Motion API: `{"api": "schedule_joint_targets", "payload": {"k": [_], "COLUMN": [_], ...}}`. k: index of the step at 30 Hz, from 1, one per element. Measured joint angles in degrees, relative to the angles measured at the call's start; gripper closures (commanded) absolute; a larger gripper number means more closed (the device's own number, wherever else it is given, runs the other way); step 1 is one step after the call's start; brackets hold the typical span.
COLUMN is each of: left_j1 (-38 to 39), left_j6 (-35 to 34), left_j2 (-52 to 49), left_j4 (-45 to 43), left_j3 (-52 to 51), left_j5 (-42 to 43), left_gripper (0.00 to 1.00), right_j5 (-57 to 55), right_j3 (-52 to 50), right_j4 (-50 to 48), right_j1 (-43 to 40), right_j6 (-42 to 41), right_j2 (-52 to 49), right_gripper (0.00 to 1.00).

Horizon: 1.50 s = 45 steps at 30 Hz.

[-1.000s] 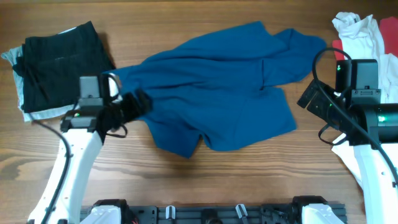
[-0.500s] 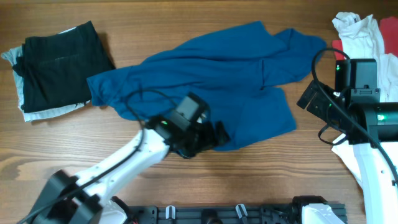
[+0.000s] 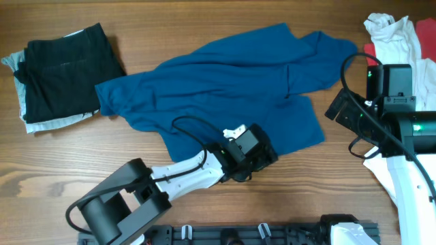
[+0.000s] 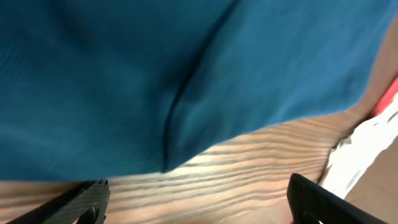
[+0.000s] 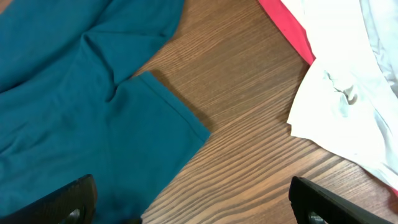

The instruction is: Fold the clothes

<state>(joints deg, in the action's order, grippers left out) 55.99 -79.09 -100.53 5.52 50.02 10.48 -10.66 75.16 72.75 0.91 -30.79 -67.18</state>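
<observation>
The dark-blue shirt [image 3: 225, 88] lies spread out but wrinkled on the wooden table [image 3: 204, 201], and I describe everything else in relation to it.

The left gripper [image 3: 262, 155] is at the lower edge of the shirt, toward its right end, and its arm reaches there from below the shirt. In the left wrist view the blue fabric fills the upper part, with one fold running down to the hem and bare wood below it. The two fingers [image 4: 84, 199] stand wide apart in the lower corners, and nothing is between them, so this gripper is released.

The right gripper [image 3: 338, 105] is just beside the right edge of the shirt. In the right wrist view I see one corner of the shirt with a stitched hem lying flat on the wood. Its fingers [image 5: 68, 199] are also spread far apart and hold nothing. They do not touch the fabric.

To the left of the shirt, near its left tip, a black garment [image 3: 65, 68] lies folded on top of a grey garment [image 3: 48, 124].

To the right of the shirt, behind the right arm, a white garment [image 3: 392, 37] lies crumpled. A red garment [image 3: 427, 33] lies partly under it.
</observation>
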Motion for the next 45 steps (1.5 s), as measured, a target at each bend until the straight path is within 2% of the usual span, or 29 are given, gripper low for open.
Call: {"api": "schedule_joint_targets", "payload": {"k": [4, 6, 7, 13, 18, 22, 25, 29, 32, 41, 45], "left_j1": [0.0, 0.0, 0.0, -1.6, -6.8, -13.3, -17.7, -19.6, -18.9, -16.0, -16.0], "left_j6": [-0.8, -1.1, -0.8, -0.7, -0.7, 3.0, 5.6, 7.5, 7.5, 7.5, 7.5], "left_j2": [-2.6, -3.5, -3.8, -4.2, -0.9, 2.5, 5.9, 12.1, 12.1, 11.4, 11.3], "left_j4": [-1.7, -1.6, -1.2, 2.5, 21.0, 37.2, 43.3, 39.6, 36.6, 36.6, 36.5], "left_j3": [1.1, 1.4, 1.3, 2.1, 3.6, 2.3, 0.1, -0.2, -0.2, -2.5, -2.7], "left_j5": [-2.9, -4.9, -5.5, -7.7, -8.5, -8.9, -9.2, -8.9, -7.4, -6.1, -6.1], "left_gripper": [0.70, 0.84, 0.96, 0.96, 0.96, 0.96, 0.96, 0.96, 0.96, 0.88, 0.87], "right_j5": [0.0, 0.0, 0.0, 0.0, -0.7, -1.0, -1.0, -0.2, 0.6, 0.8, 0.8], "right_j3": [0.0, 0.0, 0.0, 0.0, 0.0, 0.0, 0.0, 0.0, 0.0, 0.0, 0.0], "right_j4": [0.4, 0.5, 0.5, 0.5, 0.0, -0.7, -0.8, -0.8, -0.8, -0.7, -0.7], "right_j1": [0.0, 0.0, 0.0, 0.0, 0.0, 0.0, 0.0, 0.0, 0.0, 0.0, 0.0], "right_j6": [0.0, 0.0, 0.0, 0.2, 0.7, 2.4, 3.0, 3.0, 3.0, 3.0, 3.0], "right_j2": [0.0, 0.0, 0.0, 0.0, 0.0, -0.5, -1.9, -4.9, -5.3, -5.3, -5.3], "right_gripper": [0.00, 0.00, 0.00, 0.00, 0.00, 0.00, 0.00, 0.00, 0.00, 0.00, 0.00]}}
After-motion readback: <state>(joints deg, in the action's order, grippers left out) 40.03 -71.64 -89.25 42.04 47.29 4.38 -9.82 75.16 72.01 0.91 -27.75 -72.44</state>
